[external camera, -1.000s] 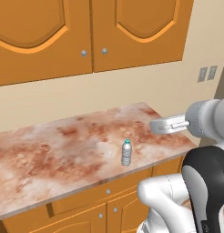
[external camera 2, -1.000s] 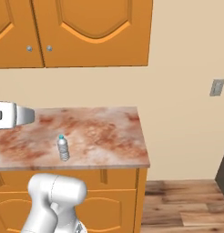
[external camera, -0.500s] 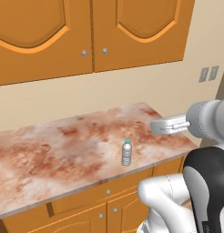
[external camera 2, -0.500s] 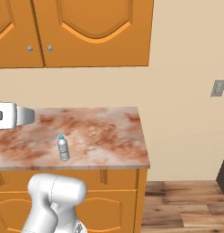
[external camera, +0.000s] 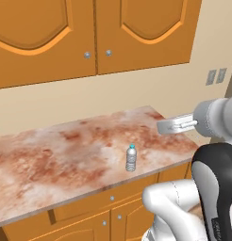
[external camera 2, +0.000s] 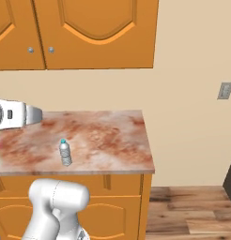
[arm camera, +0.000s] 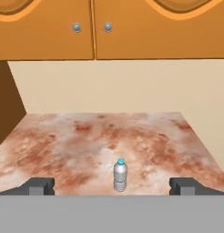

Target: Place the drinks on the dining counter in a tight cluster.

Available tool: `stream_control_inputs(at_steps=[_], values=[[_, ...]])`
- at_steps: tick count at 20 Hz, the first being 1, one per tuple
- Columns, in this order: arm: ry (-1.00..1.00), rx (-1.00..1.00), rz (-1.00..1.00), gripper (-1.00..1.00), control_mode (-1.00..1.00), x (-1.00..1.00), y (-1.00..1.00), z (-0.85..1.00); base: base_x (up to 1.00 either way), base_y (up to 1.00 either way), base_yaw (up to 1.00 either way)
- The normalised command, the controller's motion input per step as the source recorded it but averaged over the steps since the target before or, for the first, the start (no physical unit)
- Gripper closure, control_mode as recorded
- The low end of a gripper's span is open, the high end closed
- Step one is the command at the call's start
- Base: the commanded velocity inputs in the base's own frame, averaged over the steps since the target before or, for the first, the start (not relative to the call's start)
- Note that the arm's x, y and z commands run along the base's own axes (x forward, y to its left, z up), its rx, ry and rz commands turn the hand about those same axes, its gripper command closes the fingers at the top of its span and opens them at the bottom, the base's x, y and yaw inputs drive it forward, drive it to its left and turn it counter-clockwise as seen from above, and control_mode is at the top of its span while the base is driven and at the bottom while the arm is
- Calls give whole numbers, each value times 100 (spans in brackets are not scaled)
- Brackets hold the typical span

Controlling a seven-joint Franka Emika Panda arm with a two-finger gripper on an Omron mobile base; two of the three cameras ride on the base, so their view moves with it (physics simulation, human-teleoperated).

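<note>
The small clear water bottle with a blue cap stands upright near the front edge of a narrow marbled counter under orange wall cabinets. My gripper is open, its two dark fingertips spread wide to either side of the bottle and nearer the camera than it. From the base, the hand hovers above the counter, right of the bottle and higher. The yellow and brown bottles and the dining counter are out of view.
Orange wall cabinets hang over the counter, and drawers sit below it. The counter ends at the right, beyond which lie wood floor and a wall outlet. A dark brown panel borders the counter's left end.
The hand has edged slightly right and up over the counter. The water bottle has not moved.
</note>
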Motion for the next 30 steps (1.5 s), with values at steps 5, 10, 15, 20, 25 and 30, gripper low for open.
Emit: stream_control_inputs(at_steps=[5, 10, 15, 20, 25, 30], values=[[2, 9, 34, -100, -100, 77, -72, -2, 0, 0, 0], [-19, 8, 56, -100, -100, 54, -28, -20, 0, 0, 0], [-16, -2, 65, -100, -100, 35, 0, -50, 0, 0, 0], [-4, -4, 66, -100, -100, 44, 0, -47, 0, 0, 0], [0, 0, 65, -100, -100, 27, 0, -37, 0, 0, 0], [0, -4, 21, -100, -100, 5, 1, -50, 0, 0, 0]])
